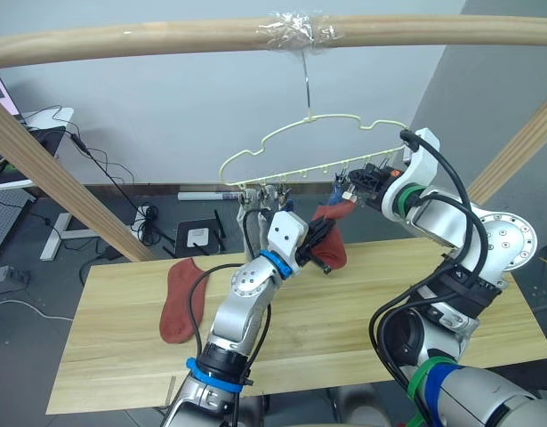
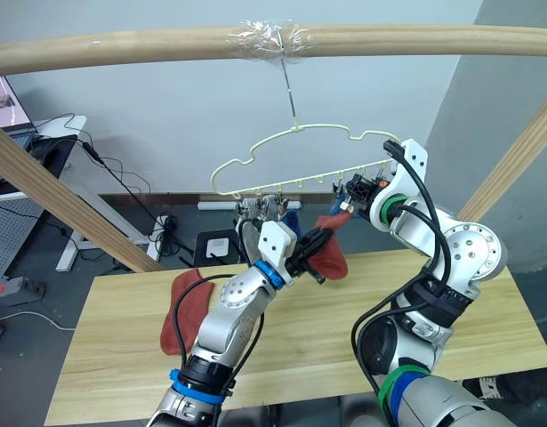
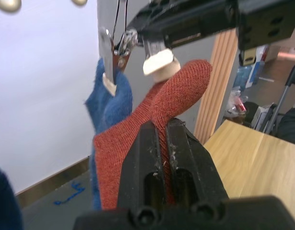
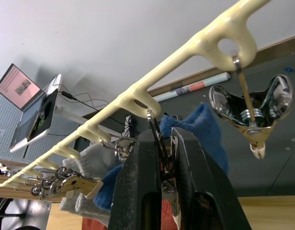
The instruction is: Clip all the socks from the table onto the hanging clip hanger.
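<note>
room: wooden pole (image 1: 166, 36) overhead, cables on the floor behind.
tabletop (image 1: 344, 311): one rust sock (image 1: 180, 298) lies flat by your left arm.
hanger (image 1: 313, 147): blue and grey socks already clipped.
left gripper (image 3: 161, 139): fingers pinching the red sock (image 3: 171, 100), toe pointing up at the clip (image 3: 157, 60).
right gripper (image 4: 162, 143): fingers squeezing that clip, so feed the toe straight up.

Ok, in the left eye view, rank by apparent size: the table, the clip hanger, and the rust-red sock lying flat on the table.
1. the table, by far the largest.
2. the clip hanger.
3. the rust-red sock on the table, smallest; it also lies farther from the camera than the hanger.
</note>
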Robot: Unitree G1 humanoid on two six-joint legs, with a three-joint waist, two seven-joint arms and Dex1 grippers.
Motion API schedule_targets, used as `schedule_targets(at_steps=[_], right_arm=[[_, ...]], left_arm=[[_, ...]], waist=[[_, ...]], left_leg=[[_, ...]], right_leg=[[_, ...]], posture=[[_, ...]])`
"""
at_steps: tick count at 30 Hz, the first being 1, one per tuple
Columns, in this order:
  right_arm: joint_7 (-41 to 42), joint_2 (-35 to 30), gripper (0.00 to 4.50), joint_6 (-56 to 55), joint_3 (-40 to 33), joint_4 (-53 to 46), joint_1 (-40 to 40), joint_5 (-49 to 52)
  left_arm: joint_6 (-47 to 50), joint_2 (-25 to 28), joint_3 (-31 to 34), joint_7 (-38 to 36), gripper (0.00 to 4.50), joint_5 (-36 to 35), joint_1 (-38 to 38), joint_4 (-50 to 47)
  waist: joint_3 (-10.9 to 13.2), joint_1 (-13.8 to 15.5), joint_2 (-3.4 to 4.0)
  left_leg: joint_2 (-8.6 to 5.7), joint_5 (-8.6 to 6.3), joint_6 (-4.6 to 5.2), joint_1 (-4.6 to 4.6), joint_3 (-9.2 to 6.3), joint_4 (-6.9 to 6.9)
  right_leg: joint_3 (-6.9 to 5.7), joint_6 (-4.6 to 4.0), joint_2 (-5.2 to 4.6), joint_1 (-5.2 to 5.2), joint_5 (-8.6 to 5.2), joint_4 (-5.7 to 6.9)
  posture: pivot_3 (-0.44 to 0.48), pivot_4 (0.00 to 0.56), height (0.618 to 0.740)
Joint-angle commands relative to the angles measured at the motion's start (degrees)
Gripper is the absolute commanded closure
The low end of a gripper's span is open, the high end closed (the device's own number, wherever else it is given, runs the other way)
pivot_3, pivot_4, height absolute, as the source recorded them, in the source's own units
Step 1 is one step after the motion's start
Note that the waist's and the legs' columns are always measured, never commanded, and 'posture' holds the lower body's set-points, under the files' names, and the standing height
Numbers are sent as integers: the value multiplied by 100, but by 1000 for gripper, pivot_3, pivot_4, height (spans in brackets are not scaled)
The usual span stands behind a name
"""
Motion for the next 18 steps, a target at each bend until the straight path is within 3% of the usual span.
schedule_targets(at_steps=[1, 18], right_arm=[[-160, -63, 4402, 44, -177, -6, 9, -50], [-202, -20, 4402, 44, -224, 18, -12, -55]], left_arm=[[34, -5, -38, 47, 4495, -52, 127, -367], [109, 19, -62, 138, 4495, -10, 141, -481]], waist=[[0, -2, 0], [0, 9, 0]], left_leg=[[0, 0, 0, 0, 0, 0], [0, 1, 1, 0, -1, 1]], right_leg=[[0, 0, 0, 0, 0, 0], [0, 0, 0, 2, 0, -1]], posture=[[-153, 208, 740], [-151, 211, 740]])
